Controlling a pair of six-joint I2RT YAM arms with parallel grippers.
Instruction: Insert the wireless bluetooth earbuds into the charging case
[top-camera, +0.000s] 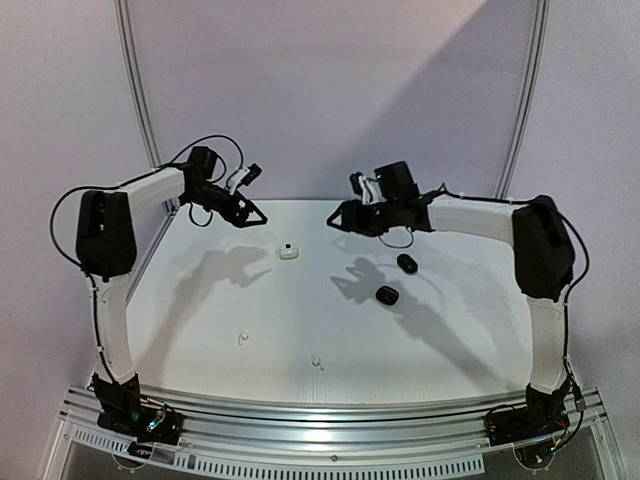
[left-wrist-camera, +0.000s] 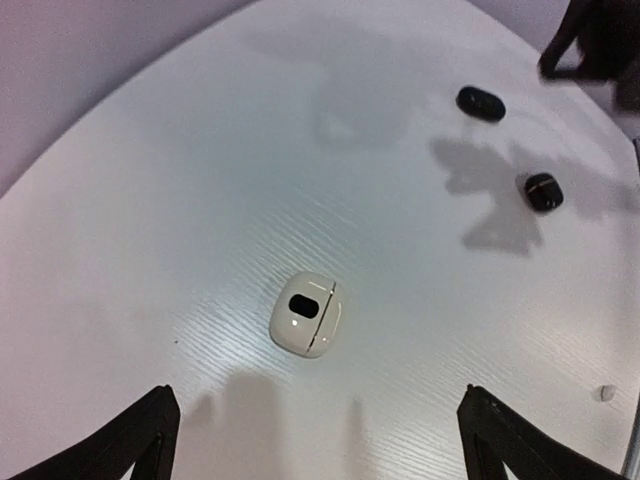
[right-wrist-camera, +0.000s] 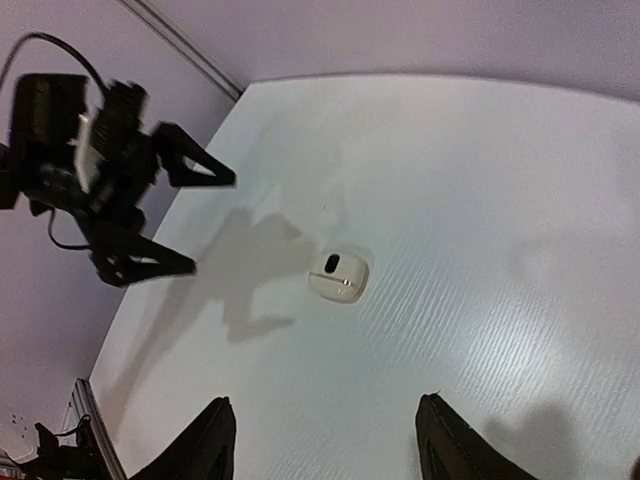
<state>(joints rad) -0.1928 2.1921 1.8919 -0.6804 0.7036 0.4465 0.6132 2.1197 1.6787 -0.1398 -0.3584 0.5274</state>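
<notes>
A white charging case (top-camera: 288, 251) lies shut on the white table, between and just in front of my two grippers. It also shows in the left wrist view (left-wrist-camera: 307, 313) and the right wrist view (right-wrist-camera: 338, 277). Two black cases (top-camera: 406, 262) (top-camera: 387, 294) lie to its right. Two tiny white earbuds (top-camera: 241, 339) (top-camera: 318, 362) lie loose nearer the front. No black earbuds are in view. My left gripper (top-camera: 252, 216) (left-wrist-camera: 318, 392) and right gripper (top-camera: 338, 220) (right-wrist-camera: 325, 400) hover above the table, the left wide open, the right part open, both empty.
The table's far edge meets the purple back wall just behind both grippers. A metal rail (top-camera: 320, 415) runs along the near edge. In the left wrist view the two black cases (left-wrist-camera: 480, 103) (left-wrist-camera: 543, 190) lie far right and one white earbud (left-wrist-camera: 606, 393) at the right edge.
</notes>
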